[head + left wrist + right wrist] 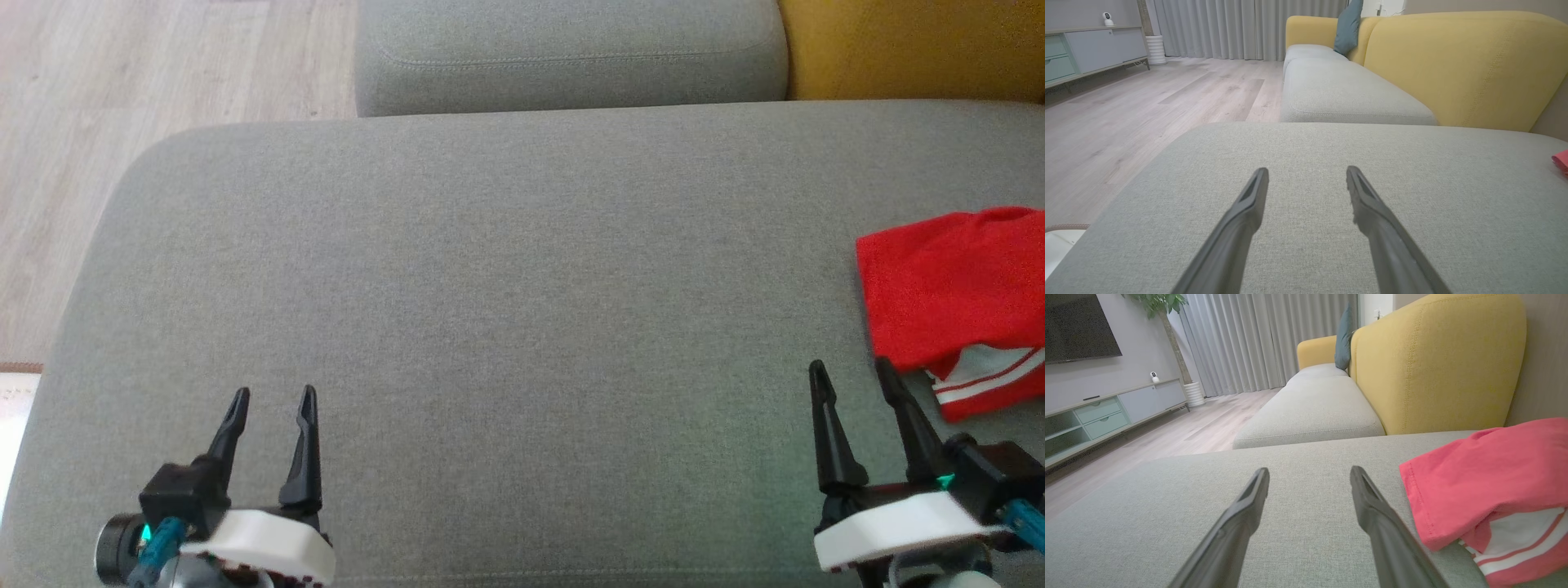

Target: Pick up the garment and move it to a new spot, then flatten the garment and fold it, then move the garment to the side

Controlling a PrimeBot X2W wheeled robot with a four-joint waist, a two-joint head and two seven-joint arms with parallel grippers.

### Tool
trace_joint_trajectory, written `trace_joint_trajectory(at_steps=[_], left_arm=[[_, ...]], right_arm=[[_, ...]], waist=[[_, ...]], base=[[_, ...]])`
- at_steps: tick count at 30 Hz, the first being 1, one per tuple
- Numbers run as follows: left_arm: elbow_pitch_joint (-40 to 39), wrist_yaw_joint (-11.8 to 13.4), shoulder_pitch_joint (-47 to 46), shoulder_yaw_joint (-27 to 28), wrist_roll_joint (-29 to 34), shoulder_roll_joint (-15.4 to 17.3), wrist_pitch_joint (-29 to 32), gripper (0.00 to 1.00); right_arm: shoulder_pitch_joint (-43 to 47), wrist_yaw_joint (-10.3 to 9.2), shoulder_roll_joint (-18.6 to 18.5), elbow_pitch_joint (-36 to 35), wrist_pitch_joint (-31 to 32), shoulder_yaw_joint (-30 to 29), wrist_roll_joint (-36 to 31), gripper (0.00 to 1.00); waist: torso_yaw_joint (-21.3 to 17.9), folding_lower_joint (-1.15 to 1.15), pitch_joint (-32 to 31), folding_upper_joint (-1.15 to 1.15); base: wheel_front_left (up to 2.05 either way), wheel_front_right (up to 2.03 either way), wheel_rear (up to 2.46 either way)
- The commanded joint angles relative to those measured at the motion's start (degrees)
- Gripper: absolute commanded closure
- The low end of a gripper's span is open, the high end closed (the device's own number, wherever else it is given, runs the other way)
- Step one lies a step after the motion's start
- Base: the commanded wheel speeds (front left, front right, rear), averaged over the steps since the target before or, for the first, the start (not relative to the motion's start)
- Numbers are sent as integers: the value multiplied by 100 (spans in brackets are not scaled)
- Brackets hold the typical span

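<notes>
The red garment point(951, 286) lies bunched at the right edge of the grey seat cushion point(490, 269), with its white-striped part toward the near edge. It looks light, soft and limp (probably a thin knit), so it should sag and drag rather than slide. A pinch on its hemmed left border, through 1 or 2 layers, seems safest. The right gripper point(850, 364) sits just beside it and the left gripper point(274, 392) near the near-left corner. Both stand wide open, holding nothing.

Matt woven cushion point(490, 286); soft cloth garment point(947, 286)
</notes>
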Motion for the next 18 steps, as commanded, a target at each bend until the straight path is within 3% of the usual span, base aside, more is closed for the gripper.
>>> trace_joint_trajectory(at_steps=[1, 18], left_arm=[[-208, 41, -229, 168, 16, 102, -1, 0], [-243, 144, -270, 98, 48, 147, 26, 0]], right_arm=[[-159, 21, -37, -224, 9, 105, 26, 0], [-179, 21, -37, -226, 45, 97, 10, 0]], waist=[[-1, 1, 2, 0], [3, 1, 27, 0]], base=[[0, 0, 0], [0, 0, 0]])
